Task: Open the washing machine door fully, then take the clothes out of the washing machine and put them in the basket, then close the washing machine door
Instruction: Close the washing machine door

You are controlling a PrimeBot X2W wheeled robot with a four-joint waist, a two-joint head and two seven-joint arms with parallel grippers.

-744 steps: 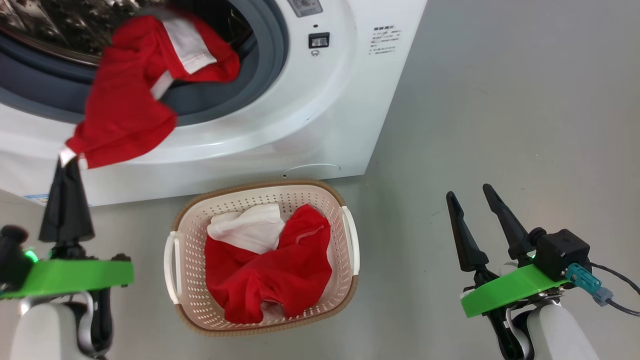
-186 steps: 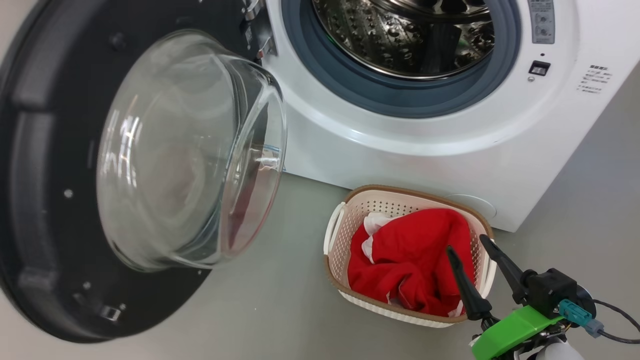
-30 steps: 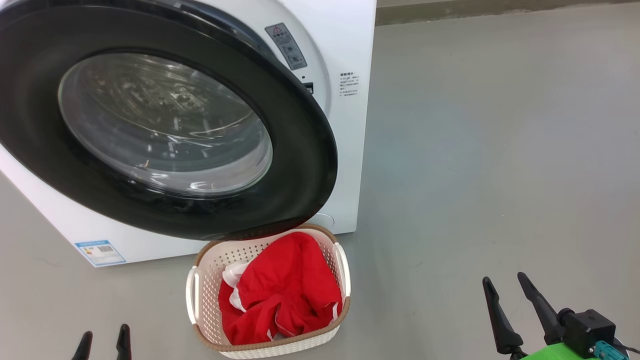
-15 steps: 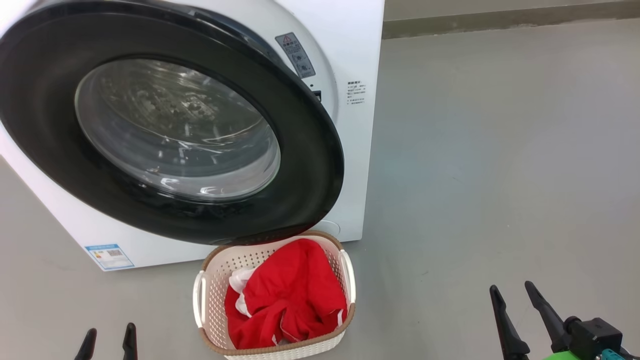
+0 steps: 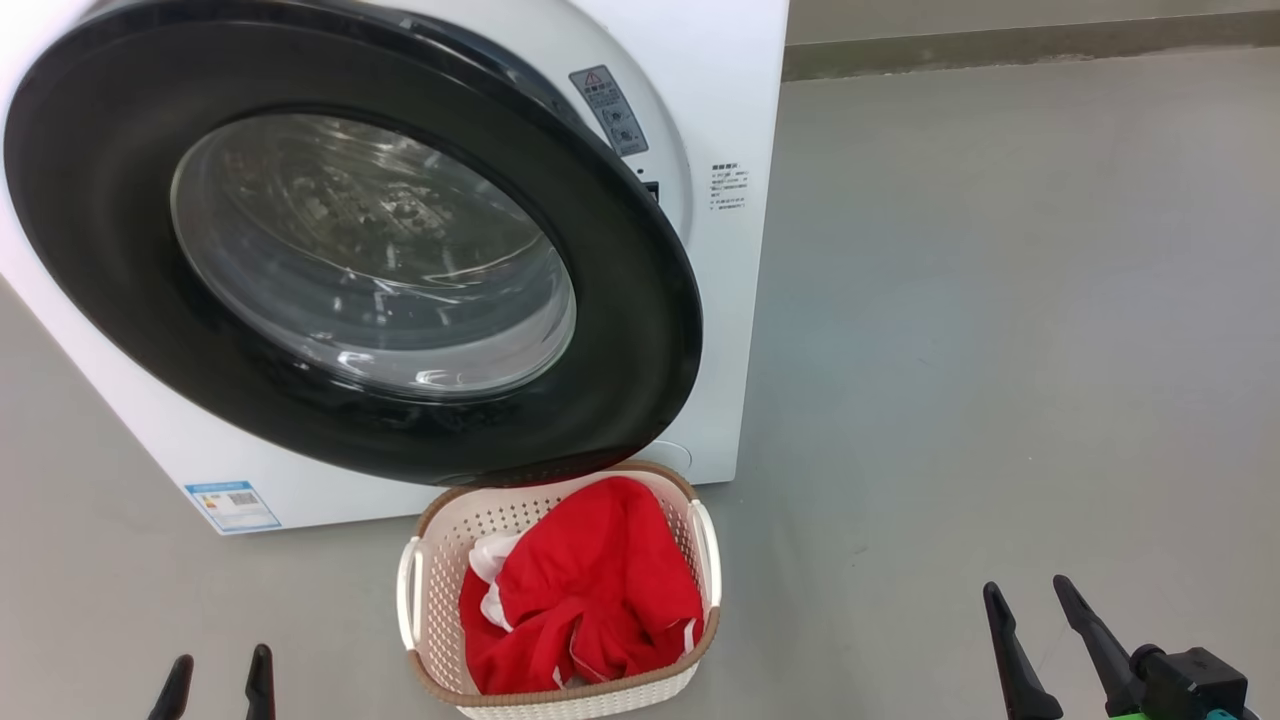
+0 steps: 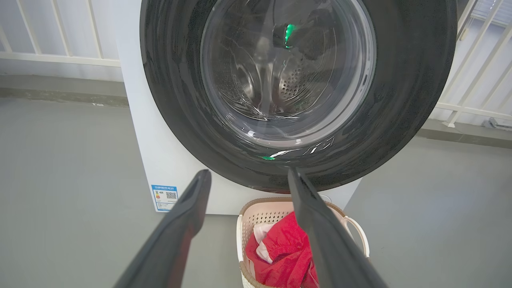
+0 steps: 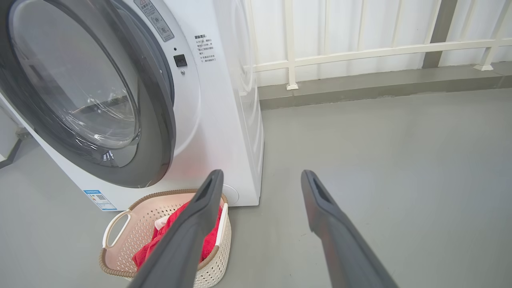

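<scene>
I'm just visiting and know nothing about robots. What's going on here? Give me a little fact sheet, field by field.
Washing machine: white front-loader on a grey floor
Door: black-rimmed glass, partly open, standing away from the front; not latched
Basket: cream, on the floor below the door
Clothes: red with white trim, piled in the basket
Left fingers: spread apart, holding nothing
Right fingers: spread apart, holding nothing

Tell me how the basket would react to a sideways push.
The basket looks like thin perforated plastic holding soft red clothes, so it is probably light. On the smooth grey floor it would likely slide rather than tip, being low and wide.
</scene>
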